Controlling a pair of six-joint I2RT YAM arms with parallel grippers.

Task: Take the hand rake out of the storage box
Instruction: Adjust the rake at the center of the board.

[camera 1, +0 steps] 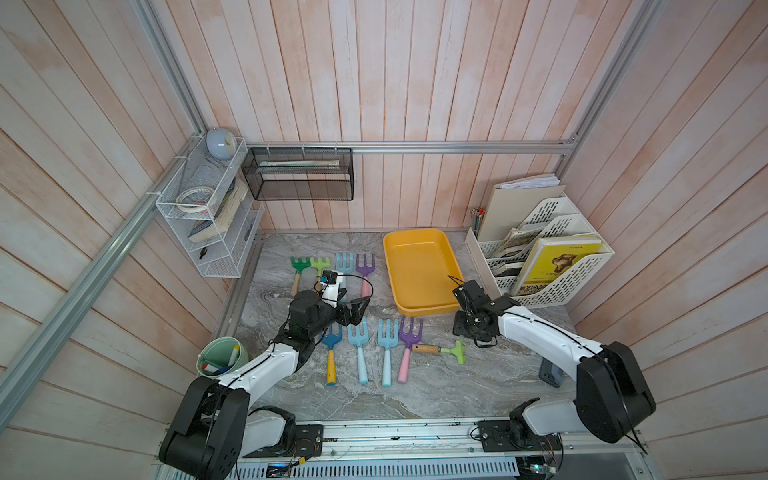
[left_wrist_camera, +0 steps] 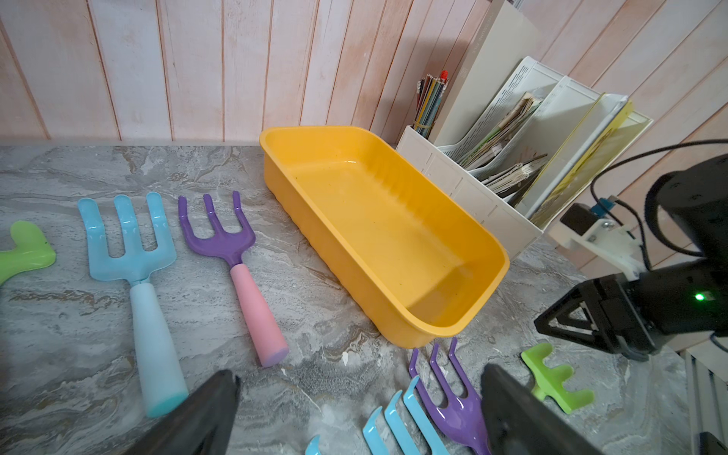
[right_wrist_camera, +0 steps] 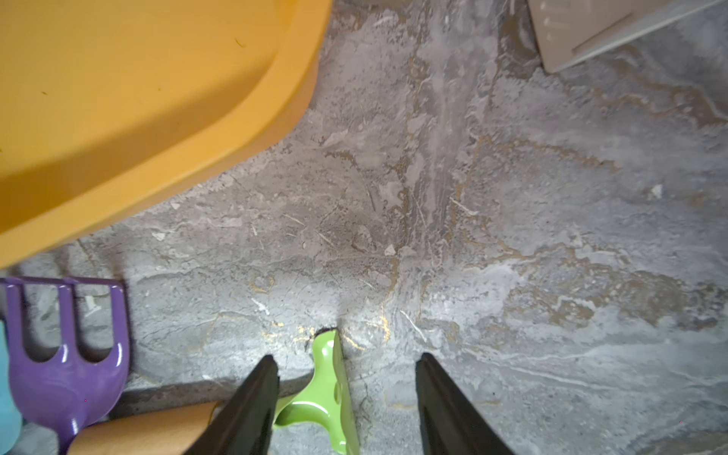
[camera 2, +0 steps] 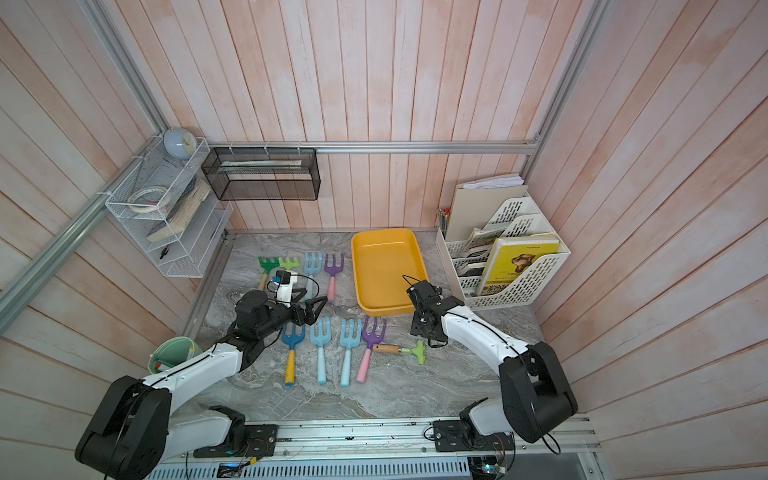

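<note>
Storage box sits toward the back of the tabletop. It is empty in both top views, nothing on its yellow floor. The hand rake, lime-green head on a wooden handle, lies flat on the tabletop just in front of the box's near corner. Its handle end is right at the neck of the purple fork in the front row; can't tell if they touch.

Right end effector is low over the rake's head, jaws parted. In the right wrist view the green head lies between the fingers, close to one, with a clear gap on the other side — so not clamped, and I read it as let go rather than gripped. Left end effector hovers over the gap between the two rows of forks, jaws spread wide, nothing between them.

Progress: the removal looks done — rake out, box empty. What's left, I'd judge, is only lifting the right arm clear without nudging the rake or the box rim.
</note>
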